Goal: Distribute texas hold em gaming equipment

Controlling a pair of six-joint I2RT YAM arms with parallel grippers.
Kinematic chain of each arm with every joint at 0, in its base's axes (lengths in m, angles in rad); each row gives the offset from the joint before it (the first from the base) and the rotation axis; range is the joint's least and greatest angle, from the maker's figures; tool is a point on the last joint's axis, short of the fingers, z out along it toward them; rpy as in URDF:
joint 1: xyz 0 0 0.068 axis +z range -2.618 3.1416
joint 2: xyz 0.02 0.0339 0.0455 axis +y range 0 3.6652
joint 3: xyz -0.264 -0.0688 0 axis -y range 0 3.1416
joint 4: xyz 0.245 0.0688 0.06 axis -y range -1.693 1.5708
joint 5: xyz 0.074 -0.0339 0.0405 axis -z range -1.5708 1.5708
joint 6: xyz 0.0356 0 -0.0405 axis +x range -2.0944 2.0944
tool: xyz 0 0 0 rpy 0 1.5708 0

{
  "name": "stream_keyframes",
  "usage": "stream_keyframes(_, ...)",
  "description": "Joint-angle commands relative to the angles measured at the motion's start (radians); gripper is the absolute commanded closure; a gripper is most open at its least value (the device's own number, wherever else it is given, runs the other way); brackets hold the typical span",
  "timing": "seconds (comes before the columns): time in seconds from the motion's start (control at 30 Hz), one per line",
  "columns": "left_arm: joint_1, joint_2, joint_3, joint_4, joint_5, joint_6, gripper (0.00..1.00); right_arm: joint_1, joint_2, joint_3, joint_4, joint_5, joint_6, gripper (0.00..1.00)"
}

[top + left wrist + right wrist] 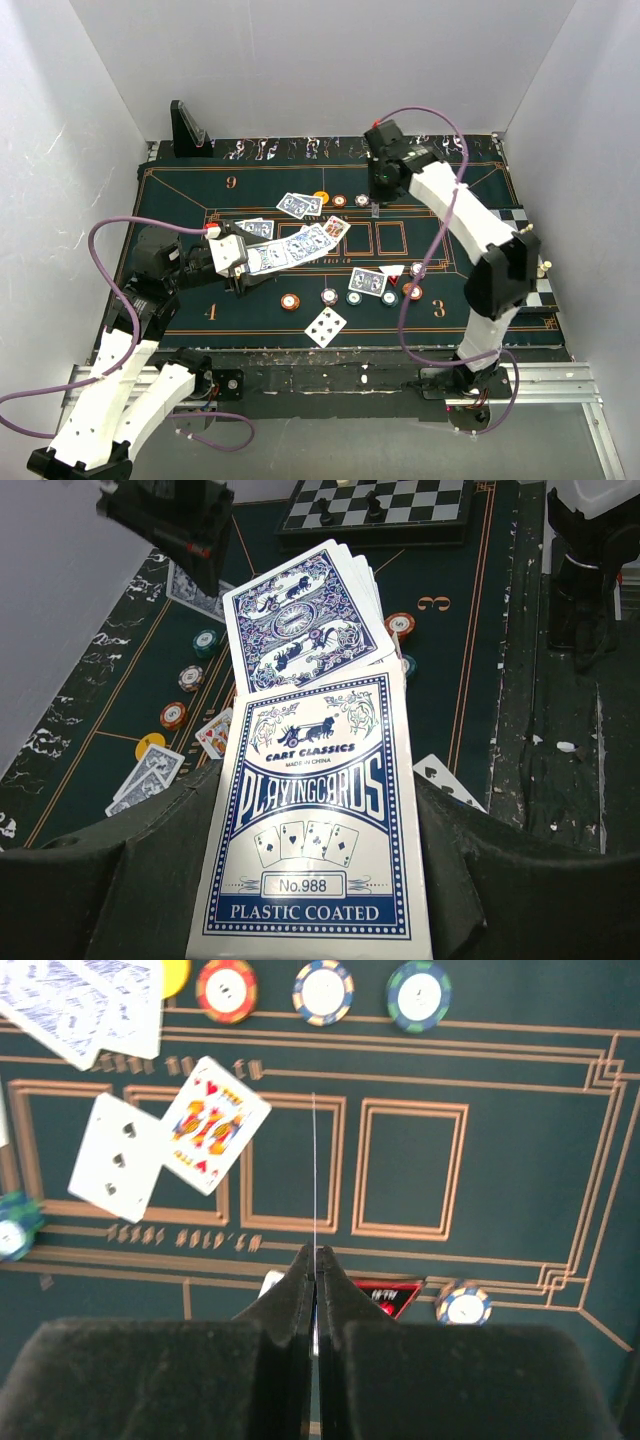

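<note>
1. The bench (300, 372) carries a green felt (180, 195). Only the top view shows both arms reaching over it.
2. The left tool (243, 263) is clamped on a card box (315, 840), held over the felt's left-centre. A fan of blue-backed cards (300, 620) spreads past the box's far end. The box's printing reads only in the left wrist view.
3. The right tool (315, 1260) is pinched fully together on a thin white sliver (313, 1160), apparently a card seen edge-on, above the felt's middle.
4. The right wrist view alone shows clearly a face-up king of hearts (213, 1125) touching a spade card (118, 1157).
5. Chips (329, 296) lie in a row near the felt's front.
</note>
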Motion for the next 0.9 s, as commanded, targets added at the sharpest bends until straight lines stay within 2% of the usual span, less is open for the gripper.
stream_keyframes(0.0, 0.004, -0.015, 0.041, -0.009, 0.013, -0.002, 1.00, 0.077, 0.151, 0.108, -0.038, 0.293, -0.089, 0.99)
stream_keyframes(0.17, 0.004, -0.022, 0.041, -0.020, 0.007, 0.003, 1.00, 0.146, 0.359, 0.229, -0.097, 0.491, -0.133, 0.99)
stream_keyframes(0.3, 0.004, -0.028, 0.041, -0.026, 0.004, 0.008, 1.00, 0.172, 0.449, 0.280, -0.087, 0.526, -0.155, 0.99)
stream_keyframes(0.7, 0.004, -0.025, 0.045, -0.026, -0.001, 0.005, 1.00, 0.277, 0.641, 0.403, -0.103, 0.451, -0.169, 0.99)
stream_keyframes(0.87, 0.003, -0.025, 0.045, -0.023, -0.004, 0.001, 1.00, 0.294, 0.675, 0.414, -0.123, 0.347, -0.111, 0.99)
